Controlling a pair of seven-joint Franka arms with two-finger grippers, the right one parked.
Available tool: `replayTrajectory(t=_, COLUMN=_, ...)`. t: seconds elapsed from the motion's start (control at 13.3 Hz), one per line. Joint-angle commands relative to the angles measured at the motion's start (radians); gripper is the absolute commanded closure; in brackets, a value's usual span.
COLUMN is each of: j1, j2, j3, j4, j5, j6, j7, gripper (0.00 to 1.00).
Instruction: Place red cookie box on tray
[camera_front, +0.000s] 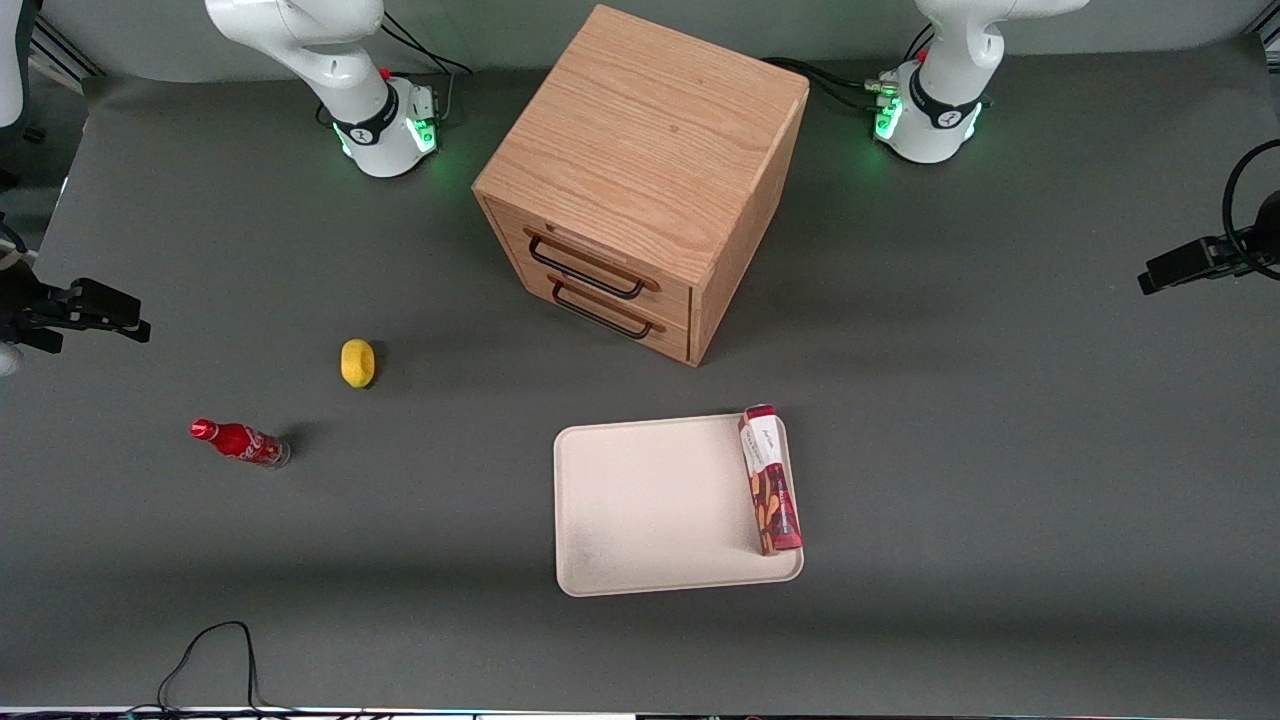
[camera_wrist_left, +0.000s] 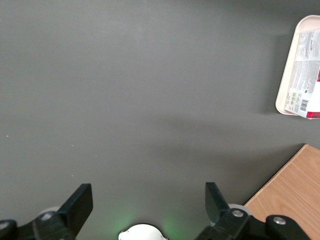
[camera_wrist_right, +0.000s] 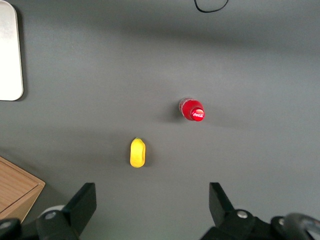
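Note:
The red cookie box lies flat on the tray, along the tray's rim toward the working arm's end of the table. Its white label end points at the wooden cabinet and reaches the tray's corner. In the left wrist view the box's white label and a strip of the tray's rim show. My left gripper hangs open over bare grey table, well away from the tray, with nothing between its fingers. It is at the right edge of the front view.
A wooden two-drawer cabinet stands farther from the front camera than the tray; its corner shows beside my gripper. A yellow fruit and a small red cola bottle lie toward the parked arm's end.

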Motion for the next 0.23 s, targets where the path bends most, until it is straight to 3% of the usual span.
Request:
replayTrajectory(t=0.0, j1=-0.065, j2=0.008, j3=0.032, j4=0.009, j5=0.016, j6=-0.018, j7=-0.024, gripper=0.0)
replayTrajectory(t=0.15, j1=-0.073, j2=0.008, j3=0.035, j4=0.009, j5=0.016, j6=-0.019, j7=-0.024, gripper=0.0)
